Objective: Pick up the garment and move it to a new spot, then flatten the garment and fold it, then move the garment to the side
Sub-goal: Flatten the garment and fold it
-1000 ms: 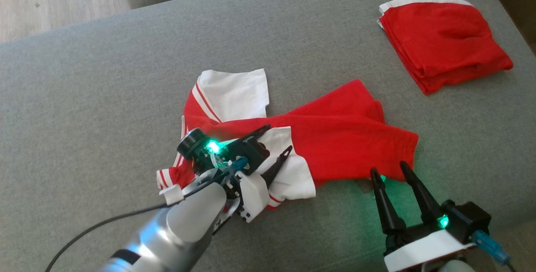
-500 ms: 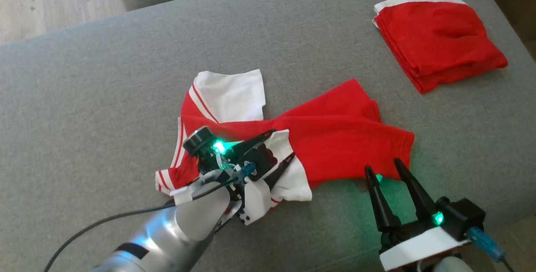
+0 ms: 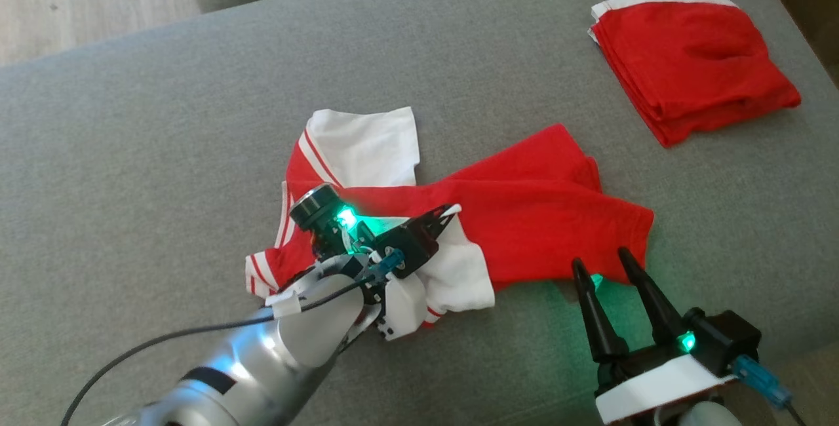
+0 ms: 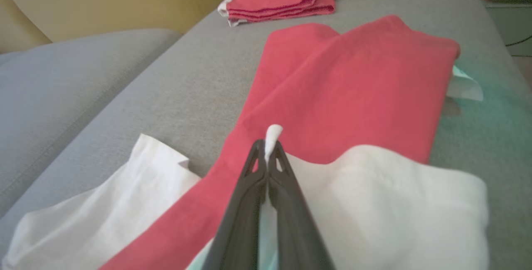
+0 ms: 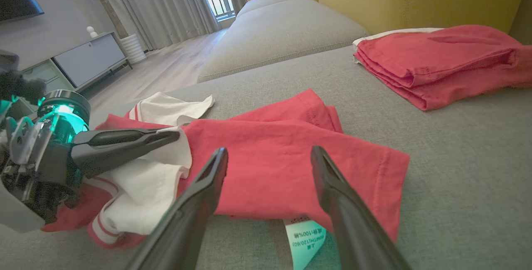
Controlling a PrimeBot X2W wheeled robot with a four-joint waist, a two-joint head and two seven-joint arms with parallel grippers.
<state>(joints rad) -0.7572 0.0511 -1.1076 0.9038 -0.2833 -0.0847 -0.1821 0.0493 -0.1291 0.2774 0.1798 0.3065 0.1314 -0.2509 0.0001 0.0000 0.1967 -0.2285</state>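
A red T-shirt (image 3: 524,216) with white sleeves lies crumpled and twisted near the middle of a grey sofa seat (image 3: 164,151), resting fully on the cushion. The left gripper (image 3: 448,211) has its two dark fingers pressed together on a pinch of the near white sleeve (image 4: 374,187). In the left wrist view a small tuft of white cloth pokes out past the tips. The right gripper (image 3: 600,261) hovers just beside the shirt's near hem with its fingers spread and nothing between them. In the right wrist view a care label (image 5: 305,236) sticks out from under that hem. A folded red garment (image 3: 695,65) sits well apart at the far right of the seat (judging by its neat state, not the piece being handled).

The task looks barely begun. One sleeve is gripped, but the shirt is not lifted. Carrying it to a new spot, flattening, folding and setting it aside all appear to remain.
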